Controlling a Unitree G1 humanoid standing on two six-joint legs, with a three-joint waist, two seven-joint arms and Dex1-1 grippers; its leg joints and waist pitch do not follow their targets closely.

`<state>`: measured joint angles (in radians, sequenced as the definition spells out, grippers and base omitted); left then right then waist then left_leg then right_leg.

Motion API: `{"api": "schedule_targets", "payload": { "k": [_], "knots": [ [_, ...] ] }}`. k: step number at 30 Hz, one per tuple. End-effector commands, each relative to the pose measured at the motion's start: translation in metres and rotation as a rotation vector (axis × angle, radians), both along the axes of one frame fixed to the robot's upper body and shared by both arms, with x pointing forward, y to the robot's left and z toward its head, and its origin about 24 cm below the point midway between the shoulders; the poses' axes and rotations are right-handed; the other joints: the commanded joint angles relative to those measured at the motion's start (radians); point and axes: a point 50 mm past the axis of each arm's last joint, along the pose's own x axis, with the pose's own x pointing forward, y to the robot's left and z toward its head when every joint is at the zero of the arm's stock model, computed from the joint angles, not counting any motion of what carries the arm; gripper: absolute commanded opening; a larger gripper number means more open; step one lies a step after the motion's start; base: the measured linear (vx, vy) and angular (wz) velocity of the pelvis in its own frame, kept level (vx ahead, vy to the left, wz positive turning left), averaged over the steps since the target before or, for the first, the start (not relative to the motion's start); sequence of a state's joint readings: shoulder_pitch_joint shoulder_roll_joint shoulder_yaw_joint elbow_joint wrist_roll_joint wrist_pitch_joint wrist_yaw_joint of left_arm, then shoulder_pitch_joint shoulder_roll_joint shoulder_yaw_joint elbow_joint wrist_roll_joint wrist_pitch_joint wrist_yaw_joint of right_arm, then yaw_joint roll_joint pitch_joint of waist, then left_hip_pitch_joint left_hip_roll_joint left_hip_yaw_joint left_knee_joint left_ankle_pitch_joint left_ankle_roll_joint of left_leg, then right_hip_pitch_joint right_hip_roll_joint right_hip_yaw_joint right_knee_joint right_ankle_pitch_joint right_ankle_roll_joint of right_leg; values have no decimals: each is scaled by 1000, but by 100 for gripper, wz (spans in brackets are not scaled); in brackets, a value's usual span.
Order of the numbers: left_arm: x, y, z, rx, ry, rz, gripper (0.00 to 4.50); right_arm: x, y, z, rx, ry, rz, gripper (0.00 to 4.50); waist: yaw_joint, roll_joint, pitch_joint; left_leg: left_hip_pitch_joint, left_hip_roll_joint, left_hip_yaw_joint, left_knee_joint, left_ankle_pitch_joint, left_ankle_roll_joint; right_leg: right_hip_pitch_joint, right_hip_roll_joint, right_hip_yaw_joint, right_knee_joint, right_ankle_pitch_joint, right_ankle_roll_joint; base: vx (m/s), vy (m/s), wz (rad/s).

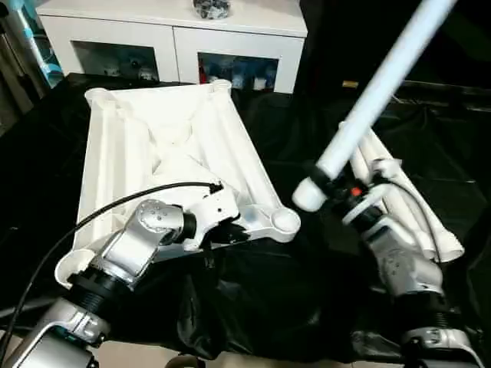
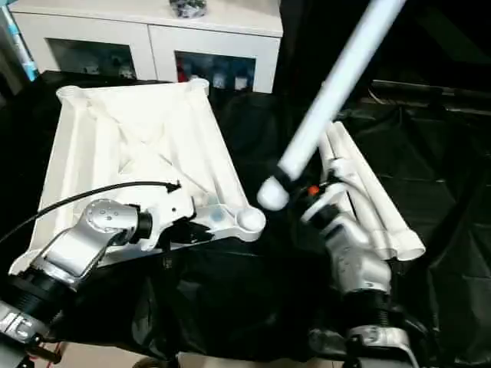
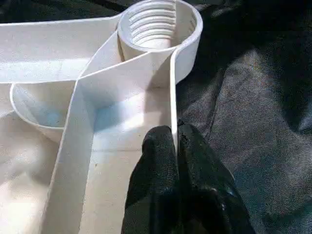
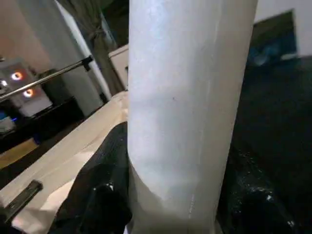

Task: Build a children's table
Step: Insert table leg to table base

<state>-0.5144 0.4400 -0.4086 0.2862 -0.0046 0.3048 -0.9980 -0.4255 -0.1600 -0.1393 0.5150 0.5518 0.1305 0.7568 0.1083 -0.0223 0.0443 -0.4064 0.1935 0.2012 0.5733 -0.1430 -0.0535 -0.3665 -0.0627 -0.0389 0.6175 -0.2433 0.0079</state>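
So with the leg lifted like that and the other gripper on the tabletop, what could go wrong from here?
1. The right gripper holds the leg near its lower end, with most of its length slanting up beyond; it could pivot or slip in the grip.
2. The left gripper pinches only a thin rim wall of the tabletop beside the threaded socket; pushing the leg in could shift the top.
3. The swinging leg might knock the spare legs lying nearby.
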Motion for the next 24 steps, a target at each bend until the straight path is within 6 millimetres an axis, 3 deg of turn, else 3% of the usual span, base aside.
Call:
{"api": "schedule_targets", "payload": {
  "k": [1, 5, 10, 12, 24],
  "knots": [
    [-1, 2, 1, 20, -9, 5, 0, 1, -1, 4, 4, -15, 12, 188, -1, -3, -64, 39, 47, -22, -59, -130, 56, 22, -79, 35, -53, 58, -213, 0, 0, 0],
    [-2, 3, 0, 19, -7, 9, 0, 1, 3, 6, -1, -29, 17, 188, 1, -3, -65, 40, 46, -21, -56, -113, 65, 21, -78, 34, -50, 88, -216, 0, 0, 0],
    [-2, 3, 0, 21, -8, 11, 0, -1, 17, -3, -99, -41, 76, 188, 1, -4, -64, 40, 46, -21, -57, -124, 53, 21, -79, 34, -51, 62, -212, 0, 0, 0],
    [-2, 3, 0, 21, -8, 11, 0, -3, 22, -7, -129, -46, 95, 188, 1, 2, -64, 41, 47, -22, -57, -132, 47, 20, -80, 34, -51, 52, -213, 0, 0, 0],
    [-1, 3, 0, 25, -11, 21, 0, -6, 39, -25, -277, -91, 130, 188, -5, -3, -61, 43, 48, -23, -60, -185, 29, 19, -80, 37, -56, -3, -215, 0, 0, 0]
  ]
}}
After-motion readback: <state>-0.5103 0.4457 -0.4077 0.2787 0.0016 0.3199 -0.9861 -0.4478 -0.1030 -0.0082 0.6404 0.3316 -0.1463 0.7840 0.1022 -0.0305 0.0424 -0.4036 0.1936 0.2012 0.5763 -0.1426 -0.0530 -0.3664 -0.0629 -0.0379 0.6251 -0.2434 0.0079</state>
